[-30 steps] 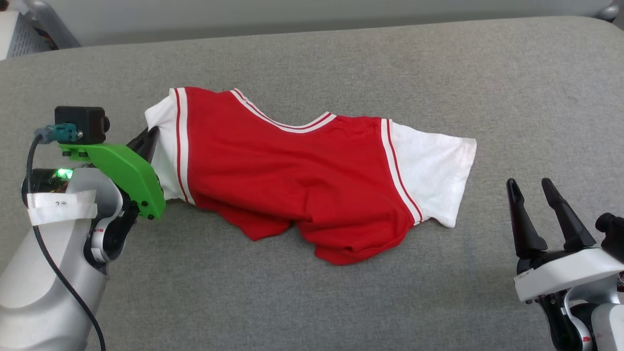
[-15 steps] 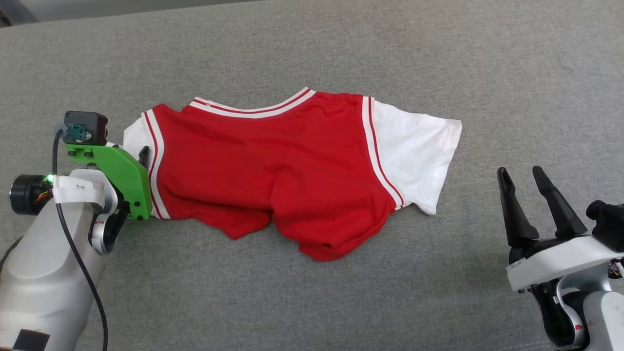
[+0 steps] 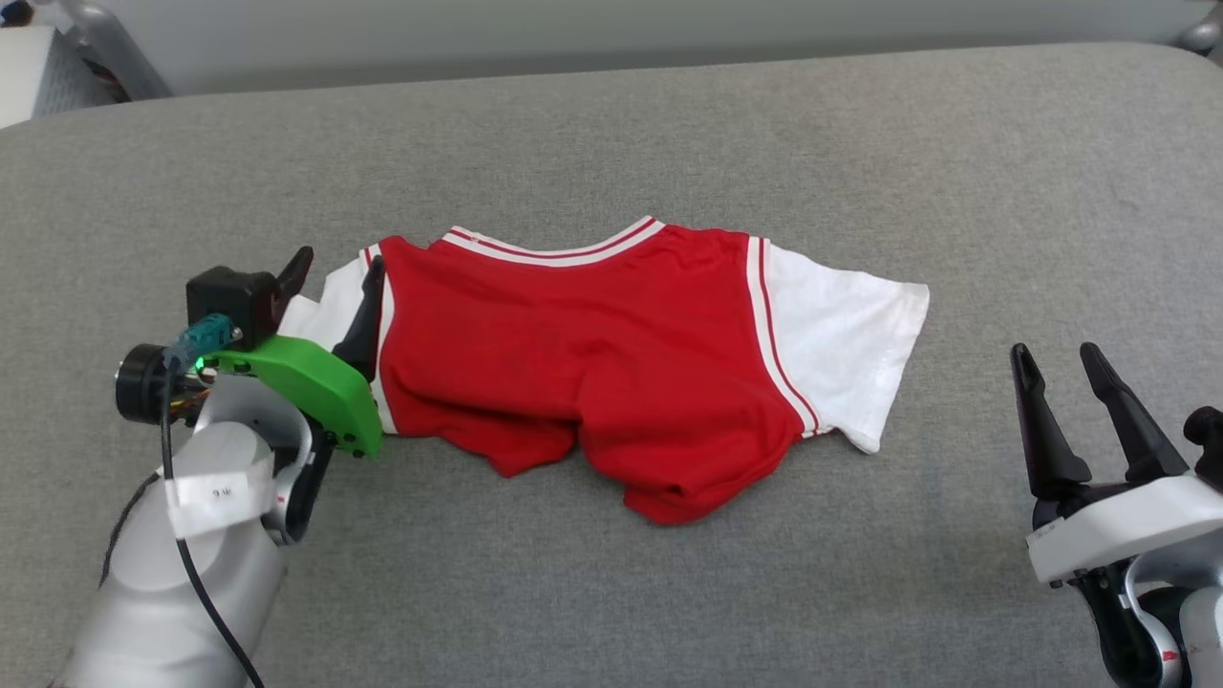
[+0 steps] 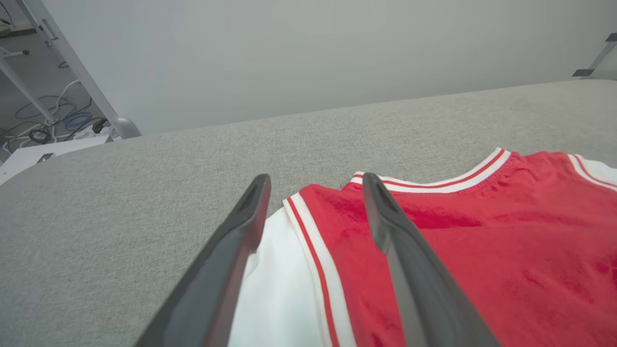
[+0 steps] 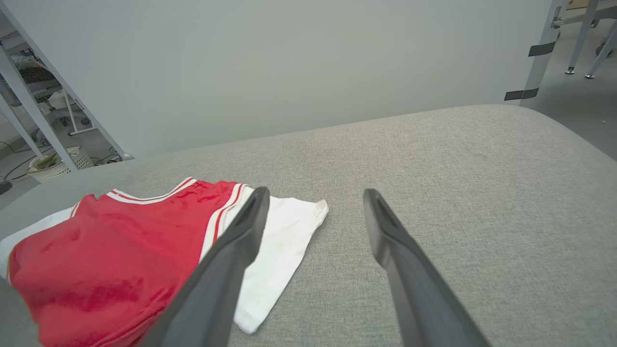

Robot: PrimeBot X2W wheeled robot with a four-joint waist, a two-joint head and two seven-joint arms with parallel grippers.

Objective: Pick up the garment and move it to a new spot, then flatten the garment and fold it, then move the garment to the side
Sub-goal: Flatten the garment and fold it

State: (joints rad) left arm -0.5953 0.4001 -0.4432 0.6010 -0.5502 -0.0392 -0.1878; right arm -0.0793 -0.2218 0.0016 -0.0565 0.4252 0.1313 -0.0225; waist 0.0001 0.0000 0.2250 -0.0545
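The garment [image 3: 583, 354], a red T-shirt with white sleeves and striped trim, lies crumpled on the grey cushioned surface [image 3: 669, 143], collar facing away and lower hem bunched underneath. My left gripper [image 3: 334, 272] stands open over the shirt's left white sleeve, one finger at the striped seam, nothing pinched. In the left wrist view the garment [image 4: 482, 250] lies beneath the left gripper [image 4: 315, 185], whose fingers straddle the sleeve seam. My right gripper [image 3: 1059, 358] is open off to the right, apart from the right sleeve. The right wrist view shows the garment [image 5: 111, 250] left of the open right gripper [image 5: 315, 195].
The grey surface [image 5: 458, 193] stretches wide around the shirt, with bare fabric in front and to the right. A pale wall [image 4: 313, 58] rises behind it. Metal frame legs and cables [image 4: 53, 111] stand beyond the far left corner.
My left gripper has opened and let go of the left sleeve, which now lies rumpled on the surface. The head camera shifted between frames. The right gripper stayed open.
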